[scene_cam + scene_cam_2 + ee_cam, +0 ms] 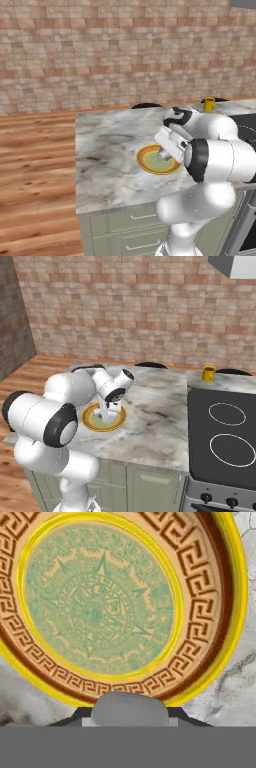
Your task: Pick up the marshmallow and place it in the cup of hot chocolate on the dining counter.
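- The marbled grey-white worktop (pixel 150 406) sits on sage-green cabinets before a brick wall, with a wooden floor to one side and a black cooktop (pixel 222 431) inset.
- One plate (pixel 104 417), one cup of hot chocolate (pixel 208 373) at the far edge, well apart.
- The tool (pixel 107 412) is over the plate, clenched on the marshmallow (pixel 129 708), a pale lump cut off at the hand view's bottom.

Both base views look forward and down from behind the arm, sharing the dining counter (pixel 110 150) and plate (pixel 90 423); the hand view looks closely down onto the plate.
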